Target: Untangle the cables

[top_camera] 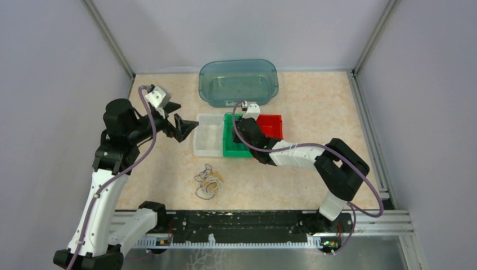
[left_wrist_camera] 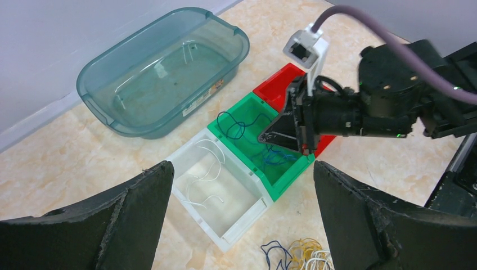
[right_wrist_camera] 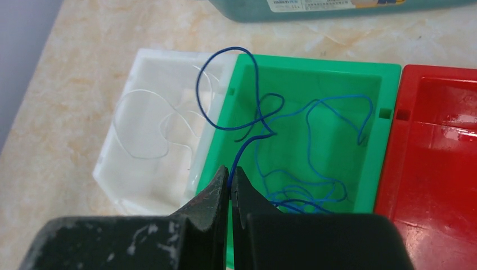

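Observation:
A loose tangle of cables point(top_camera: 208, 183), dark blue, yellow-orange and white, lies on the table in front of the bins; the left wrist view shows it at the bottom edge point(left_wrist_camera: 298, 253). My right gripper point(right_wrist_camera: 230, 171) is shut on a thin blue cable point(right_wrist_camera: 225, 95), which loops up over the back left corner of the green bin point(right_wrist_camera: 315, 64). More blue cable point(right_wrist_camera: 315, 185) lies inside that bin. White cables point(left_wrist_camera: 220, 157) lie in the white bin point(top_camera: 207, 135). My left gripper point(top_camera: 179, 126) hangs open and empty, above the table left of the white bin.
A red bin point(top_camera: 271, 125) adjoins the green one on the right and looks empty. A teal plastic tub point(top_camera: 238, 81) stands behind the bins at the back. Walls close in the table on the left, right and back. The black rail with the arm bases runs along the near edge.

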You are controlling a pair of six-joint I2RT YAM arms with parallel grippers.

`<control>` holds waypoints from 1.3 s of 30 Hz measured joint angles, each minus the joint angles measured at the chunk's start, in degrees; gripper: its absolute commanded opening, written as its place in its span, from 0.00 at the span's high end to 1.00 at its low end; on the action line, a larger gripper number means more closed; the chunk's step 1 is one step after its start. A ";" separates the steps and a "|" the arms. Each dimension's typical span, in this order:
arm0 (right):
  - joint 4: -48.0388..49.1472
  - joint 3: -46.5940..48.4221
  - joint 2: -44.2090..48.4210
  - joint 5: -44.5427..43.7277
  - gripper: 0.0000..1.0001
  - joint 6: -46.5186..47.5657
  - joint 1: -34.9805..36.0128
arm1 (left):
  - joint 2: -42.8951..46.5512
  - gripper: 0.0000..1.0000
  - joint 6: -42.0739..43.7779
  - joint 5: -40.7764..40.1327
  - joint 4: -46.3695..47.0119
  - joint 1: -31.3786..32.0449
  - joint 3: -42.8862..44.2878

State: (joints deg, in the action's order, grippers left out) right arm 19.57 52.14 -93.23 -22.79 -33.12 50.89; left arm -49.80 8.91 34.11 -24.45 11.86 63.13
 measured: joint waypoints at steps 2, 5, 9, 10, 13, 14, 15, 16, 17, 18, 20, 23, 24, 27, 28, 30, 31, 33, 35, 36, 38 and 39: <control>-1.81 1.88 -2.49 -0.11 1.00 -0.50 0.00 | 0.07 0.01 0.04 0.00 0.00 0.00 0.00; -3.87 3.19 -5.27 -0.26 1.00 -1.25 0.00 | 0.26 0.01 0.26 0.02 0.00 0.00 0.00; -7.10 4.15 -7.54 -1.22 0.91 -2.14 0.00 | 0.63 0.01 0.44 0.22 0.02 0.00 0.00; -7.76 4.72 -8.24 -1.31 0.84 -2.32 0.00 | 0.68 0.01 0.44 0.26 0.02 0.00 0.00; -8.94 6.62 -9.31 -1.27 0.74 -2.12 0.00 | 0.68 0.00 0.59 0.26 0.00 0.00 0.00; -8.94 7.15 -9.38 -1.20 0.71 -1.88 0.00 | 0.68 0.01 0.63 0.26 0.00 0.00 0.00; -8.81 7.48 -9.38 -1.18 0.67 -1.62 0.00 | 0.68 0.01 0.70 0.26 0.00 0.00 0.00; -8.76 8.00 -9.38 -1.16 0.65 -1.07 0.00 | 0.68 0.01 0.79 0.26 0.00 0.00 0.00; -8.74 8.41 -9.38 -1.14 0.61 -0.70 0.00 | 0.68 0.01 0.83 0.26 0.00 0.00 0.00; -8.94 9.09 -9.38 -1.16 0.56 -0.09 -0.02 | 0.68 0.01 0.85 0.28 -0.02 0.00 0.00; -9.64 10.47 -9.35 -1.09 0.52 0.66 -0.13 | 0.68 0.01 0.94 0.44 -0.07 0.00 0.02; -10.67 11.82 -8.37 -0.87 0.49 1.92 -0.44 | 0.61 0.01 1.03 0.63 -0.48 0.00 0.20; -11.13 11.82 -7.56 -0.81 0.49 2.34 -0.55 | 0.52 0.01 1.05 0.66 -0.66 0.00 0.35; -12.61 11.82 -4.66 -0.31 0.49 3.56 -0.81 | 0.39 0.01 1.05 0.81 -1.01 0.00 0.74; -12.90 11.82 -3.41 0.07 0.48 3.98 -0.92 | 0.39 0.01 1.05 0.85 -1.14 0.00 0.81; -13.25 11.82 -1.07 1.11 0.46 5.01 -1.07 | 0.31 0.01 1.05 0.87 -1.33 0.00 0.90; -13.18 11.78 0.24 2.25 0.44 5.77 -1.05 | 0.24 0.01 1.07 0.90 -1.38 0.00 0.92; -11.32 10.32 3.28 5.70 0.42 8.07 -0.81 | 0.04 0.00 1.31 0.92 -1.68 0.00 0.96; -7.13 5.55 7.82 11.30 0.42 11.56 -0.11 | -0.24 0.01 1.68 0.94 -2.12 0.00 0.96; -5.70 3.13 9.99 14.01 0.43 13.09 0.66 | -0.35 0.01 1.92 0.96 -2.29 0.00 0.96; -3.28 -1.25 13.33 20.35 0.45 16.02 3.06 | -0.59 0.01 2.49 0.94 -2.60 0.00 0.90; -2.38 -2.69 14.10 23.71 0.46 17.18 4.42 | -0.70 0.01 2.71 0.94 -2.62 0.00 0.85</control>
State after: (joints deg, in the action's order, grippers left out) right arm 17.19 49.45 -79.13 0.93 -15.94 55.31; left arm -50.50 11.62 35.05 -27.07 11.86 63.99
